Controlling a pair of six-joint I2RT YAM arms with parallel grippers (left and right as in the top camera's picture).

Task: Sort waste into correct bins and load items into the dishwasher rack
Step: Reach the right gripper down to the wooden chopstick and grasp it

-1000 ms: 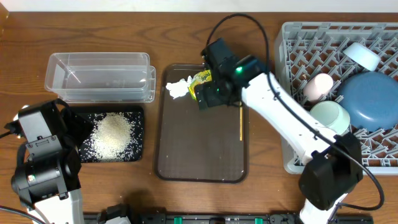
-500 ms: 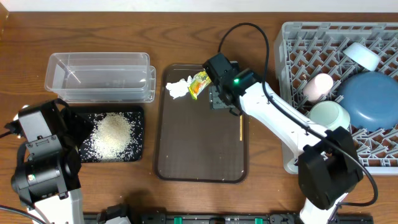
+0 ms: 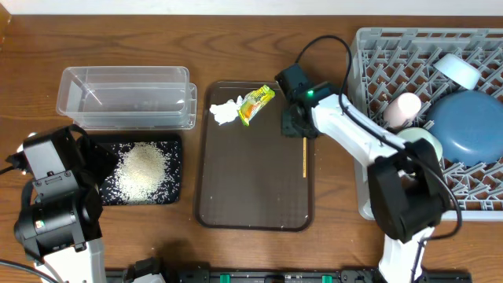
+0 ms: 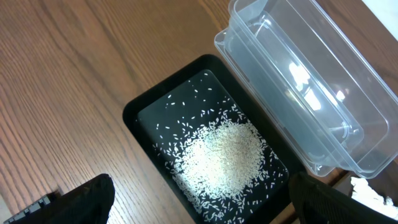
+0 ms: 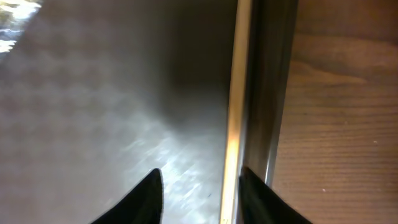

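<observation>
The yellow-green wrapper (image 3: pixel 256 104) and the crumpled white tissue (image 3: pixel 224 112) lie at the far end of the brown serving tray (image 3: pixel 251 189). White rice (image 3: pixel 144 167) is heaped in the black tray (image 3: pixel 174 145), beside the clear tub (image 3: pixel 126 98). In the grey rack (image 3: pixel 377 55) sit the dark-blue dish (image 3: pixel 465 126), mint bowl (image 3: pixel 416 147), pink cup (image 3: pixel 401 110) and light-blue bowl (image 3: pixel 457 69). My right gripper (image 5: pixel 199 171) hangs low over the serving tray's right edge, jaws partly apart astride a thin yellow stick (image 5: pixel 234 112). My left gripper (image 4: pixel 199 202) is open above the rice.
The yellow stick (image 3: pixel 304 159) runs along the inner right rim of the serving tray, close to the rack's left wall. Bare wooden table (image 3: pixel 330 196) lies between the tray and the rack and along the front edge.
My right gripper has moved right, away from the wrapper to the tray's right edge over the stick, and its jaws have narrowed. The wrapper stays on the tray. The left arm has not moved.
</observation>
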